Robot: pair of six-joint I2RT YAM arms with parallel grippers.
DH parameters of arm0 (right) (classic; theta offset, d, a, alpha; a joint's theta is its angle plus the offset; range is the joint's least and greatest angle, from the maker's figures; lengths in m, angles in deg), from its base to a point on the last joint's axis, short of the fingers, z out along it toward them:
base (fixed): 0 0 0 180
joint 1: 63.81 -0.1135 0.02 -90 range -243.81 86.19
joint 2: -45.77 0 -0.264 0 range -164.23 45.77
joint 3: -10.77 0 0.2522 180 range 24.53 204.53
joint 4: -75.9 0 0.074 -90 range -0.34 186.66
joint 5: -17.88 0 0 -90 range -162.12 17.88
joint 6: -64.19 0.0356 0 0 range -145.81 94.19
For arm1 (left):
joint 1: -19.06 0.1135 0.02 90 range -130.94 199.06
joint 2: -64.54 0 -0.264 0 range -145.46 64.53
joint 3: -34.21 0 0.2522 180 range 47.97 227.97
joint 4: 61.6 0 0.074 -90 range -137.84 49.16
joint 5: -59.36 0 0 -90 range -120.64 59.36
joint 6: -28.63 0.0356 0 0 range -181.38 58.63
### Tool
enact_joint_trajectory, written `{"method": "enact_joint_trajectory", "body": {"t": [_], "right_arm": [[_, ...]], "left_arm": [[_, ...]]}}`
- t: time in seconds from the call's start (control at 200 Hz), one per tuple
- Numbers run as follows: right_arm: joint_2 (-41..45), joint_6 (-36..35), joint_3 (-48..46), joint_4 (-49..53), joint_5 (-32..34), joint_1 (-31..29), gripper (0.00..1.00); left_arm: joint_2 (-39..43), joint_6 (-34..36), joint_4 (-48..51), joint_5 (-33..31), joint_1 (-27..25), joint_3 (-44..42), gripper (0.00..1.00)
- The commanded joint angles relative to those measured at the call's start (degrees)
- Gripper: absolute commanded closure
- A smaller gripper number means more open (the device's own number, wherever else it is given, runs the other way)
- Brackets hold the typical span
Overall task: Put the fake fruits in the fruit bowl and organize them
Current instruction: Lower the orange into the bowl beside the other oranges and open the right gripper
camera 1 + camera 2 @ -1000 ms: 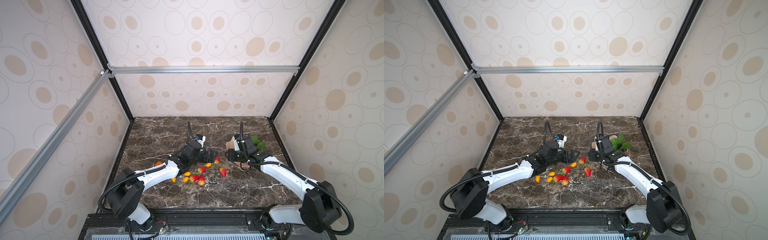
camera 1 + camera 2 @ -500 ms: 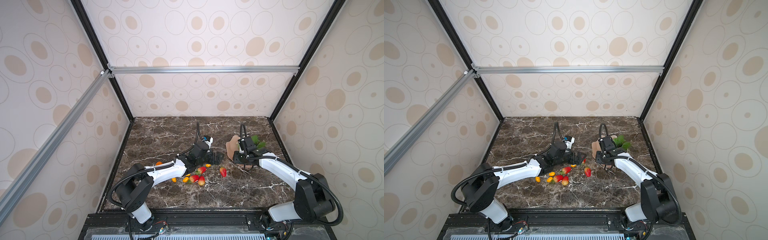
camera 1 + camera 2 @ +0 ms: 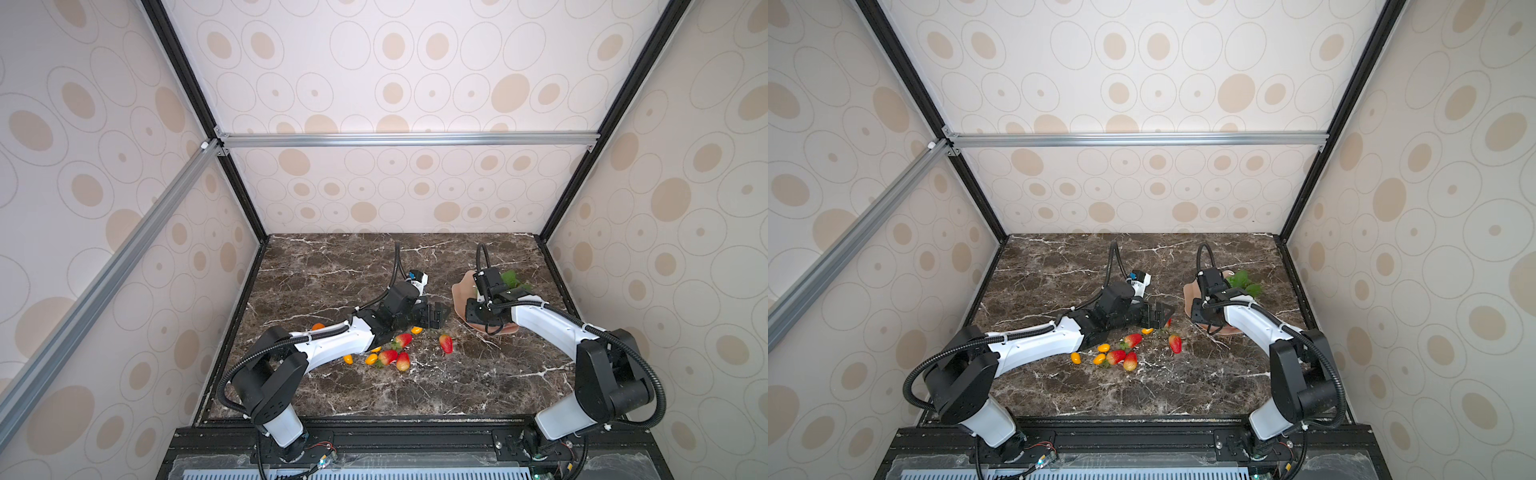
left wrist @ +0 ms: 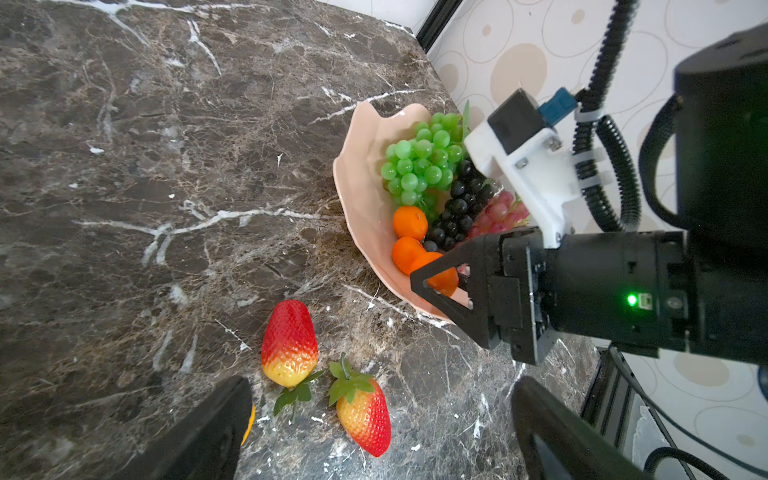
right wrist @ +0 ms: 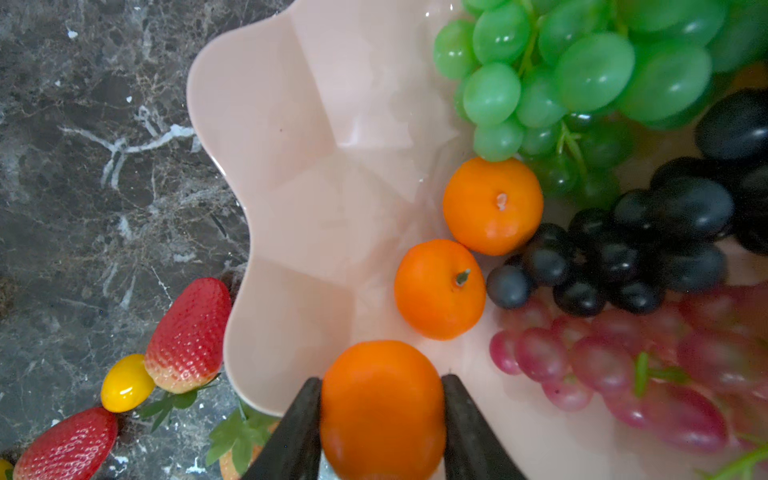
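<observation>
The pale pink fruit bowl (image 3: 460, 293) (image 5: 332, 166) stands at the right and holds green grapes (image 5: 582, 70), dark grapes (image 5: 665, 232), red grapes (image 5: 623, 361) and two oranges (image 5: 492, 205). My right gripper (image 5: 381, 382) (image 3: 478, 311) is shut on a third orange (image 5: 382, 411) just above the bowl's near rim. My left gripper (image 4: 382, 399) (image 3: 436, 313) hovers low and open, left of the bowl, with two strawberries (image 4: 289, 340) (image 4: 365, 411) lying on the table between its fingers. More strawberries (image 3: 387, 356) and small yellow-orange fruits (image 3: 371, 358) lie by the left arm.
A lone orange (image 3: 318, 326) sits behind the left forearm near the left wall. The two grippers are close together beside the bowl's left rim (image 3: 1188, 293). Dark marble table (image 3: 332, 270), walled on three sides.
My left arm has stretched to the right, bringing its open gripper over the strawberries next to the bowl. The right gripper, still holding the orange, has shifted slightly over the bowl.
</observation>
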Motion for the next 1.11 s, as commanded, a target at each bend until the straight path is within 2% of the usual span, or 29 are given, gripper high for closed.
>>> {"method": "enact_joint_trajectory", "body": {"t": [0.0,0.175,0.61,0.865,1.1], "right_arm": [[-1.3,0.1,1.8,1.7,0.2,0.6,0.56],[-2.2,0.3,2.1,1.9,0.3,0.7,0.55],[-3.1,0.3,2.3,1.8,0.4,1.1,0.45],[0.3,-0.4,2.4,2.0,-0.1,1.0,0.42],[5.6,-0.9,1.8,3.0,2.5,1.0,0.37]], "left_arm": [[-0.3,0.8,0.1,-0.2,-0.5,1.7,0.02],[-0.1,0.8,0.0,-0.2,-0.6,1.5,0.02],[0.2,0.5,-0.4,-0.2,-0.5,0.7,0.02],[1.0,1.1,0.2,-1.2,-0.6,0.6,0.02],[3.0,2.4,1.5,-3.8,-0.4,0.4,0.02]]}}
